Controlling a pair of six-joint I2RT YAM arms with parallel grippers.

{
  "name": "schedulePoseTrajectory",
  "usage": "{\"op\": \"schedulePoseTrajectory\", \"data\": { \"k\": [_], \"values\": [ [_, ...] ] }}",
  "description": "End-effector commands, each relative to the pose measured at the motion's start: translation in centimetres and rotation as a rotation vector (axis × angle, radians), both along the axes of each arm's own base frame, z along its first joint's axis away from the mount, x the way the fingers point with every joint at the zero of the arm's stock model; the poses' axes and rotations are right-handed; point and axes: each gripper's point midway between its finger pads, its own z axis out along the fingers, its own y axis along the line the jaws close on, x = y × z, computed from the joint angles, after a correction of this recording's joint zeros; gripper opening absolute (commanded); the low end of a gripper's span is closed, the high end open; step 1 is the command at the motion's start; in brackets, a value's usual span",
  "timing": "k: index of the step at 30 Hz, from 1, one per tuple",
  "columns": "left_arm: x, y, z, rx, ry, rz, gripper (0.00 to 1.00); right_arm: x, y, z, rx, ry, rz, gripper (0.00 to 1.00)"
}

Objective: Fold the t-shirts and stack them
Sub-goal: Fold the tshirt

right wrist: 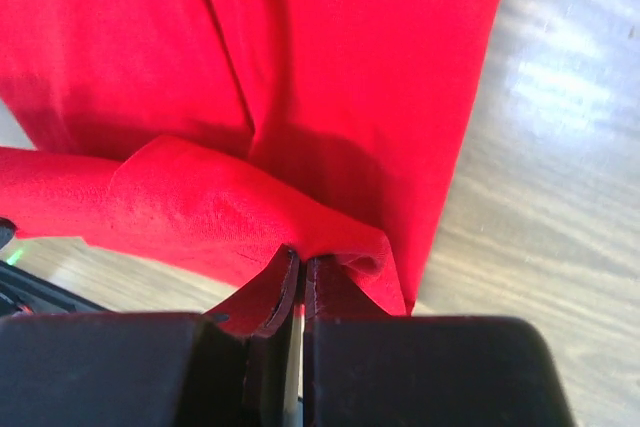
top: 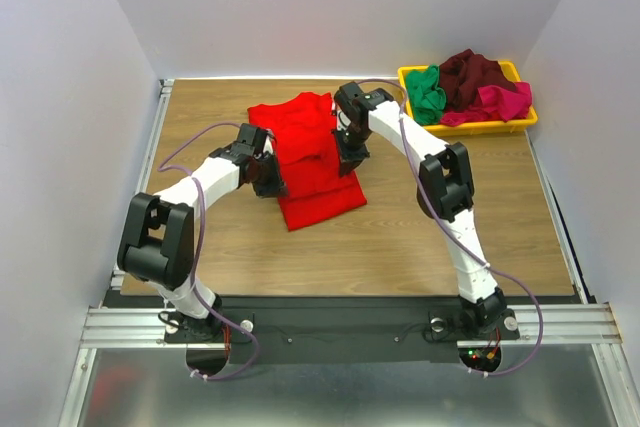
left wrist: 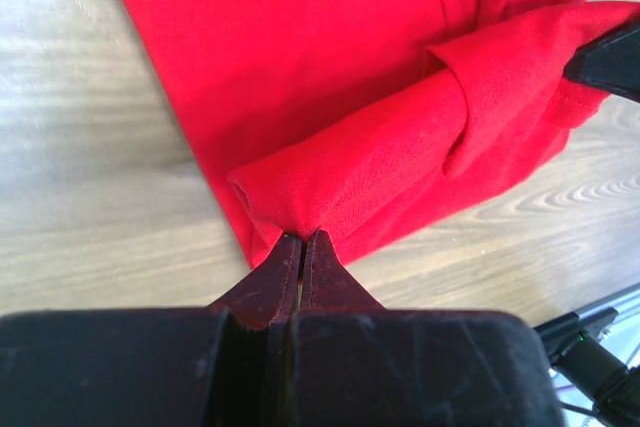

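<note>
The bright red t-shirt (top: 312, 159) lies partly folded on the table's middle. My left gripper (top: 270, 179) is shut on its left edge, and the left wrist view shows its jaws (left wrist: 301, 239) pinching a raised fold of red cloth (left wrist: 380, 147). My right gripper (top: 348, 159) is shut on the right edge, and its jaws (right wrist: 301, 259) pinch the same lifted fold (right wrist: 200, 207). Both hold the fold a little above the flat lower layer. The green (top: 426, 93), dark maroon (top: 474, 75) and magenta-pink (top: 500, 103) shirts lie bunched in the yellow tray (top: 527, 121).
The yellow tray stands at the back right corner of the wooden table (top: 420, 247). White walls enclose the table on three sides. A metal rail (top: 340, 322) runs along the near edge by the arm bases.
</note>
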Motion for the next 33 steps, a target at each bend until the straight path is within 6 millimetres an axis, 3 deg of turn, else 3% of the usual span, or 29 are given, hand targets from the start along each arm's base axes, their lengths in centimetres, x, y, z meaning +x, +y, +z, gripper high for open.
{"op": "schedulePoseTrajectory", "data": {
  "k": [1, 10, 13, 15, 16, 18, 19, 22, 23, 27, 29, 30, 32, 33],
  "values": [
    [2.3, 0.6, 1.5, 0.02, -0.073, -0.006, 0.0, 2.3, -0.8, 0.8, -0.011, -0.067, -0.016, 0.0],
    [3.6, 1.4, 0.5, 0.046, -0.064, 0.022, 0.0, 4.0, -0.8, 0.4, -0.02, -0.111, -0.034, 0.01],
    [4.3, 1.4, 0.4, 0.052, -0.064, 0.026, 0.01, 4.9, -0.7, 0.7, -0.013, -0.14, -0.049, 0.09],
    [4.8, 1.4, 0.7, 0.054, -0.072, 0.033, 0.16, 5.6, -0.7, 1.3, -0.006, -0.166, -0.065, 0.2],
    [5.0, 1.4, 0.8, 0.06, -0.069, 0.037, 0.38, 6.2, -0.7, 2.1, 0.001, -0.194, -0.075, 0.39],
    [6.2, 1.5, 2.3, 0.067, -0.106, 0.05, 0.52, 7.4, -0.8, 4.2, 0.026, -0.254, -0.103, 0.58],
    [7.3, 1.5, 3.7, 0.071, -0.145, 0.063, 0.59, 8.2, -0.8, 6.1, 0.046, -0.31, -0.118, 0.61],
    [8.8, 1.4, 6.6, 0.068, -0.211, 0.085, 0.64, 8.9, -0.7, 8.7, 0.079, -0.384, -0.145, 0.66],
    [9.0, 1.3, 7.2, 0.059, -0.224, 0.09, 0.64, 8.6, -0.6, 10.4, 0.106, -0.41, -0.147, 0.67],
    [8.7, -0.4, 8.7, 0.006, -0.277, 0.053, 0.64, 6.7, 0.0, 11.2, 0.166, -0.373, -0.127, 0.67],
    [7.9, -1.0, 8.8, -0.012, -0.287, 0.034, 0.64, 5.1, 0.7, 10.6, 0.193, -0.325, -0.08, 0.67],
    [7.0, -0.9, 7.5, -0.012, -0.256, 0.027, 0.64, 3.8, 0.9, 9.3, 0.179, -0.285, -0.057, 0.67],
    [5.5, -1.2, 6.2, -0.043, -0.235, 0.015, 0.64, 1.5, 2.4, 9.3, 0.198, -0.261, 0.013, 0.67],
    [5.3, -1.4, 6.6, -0.066, -0.255, 0.015, 0.64, -0.1, 2.8, 8.4, 0.199, -0.219, 0.039, 0.67]
  ]
}}
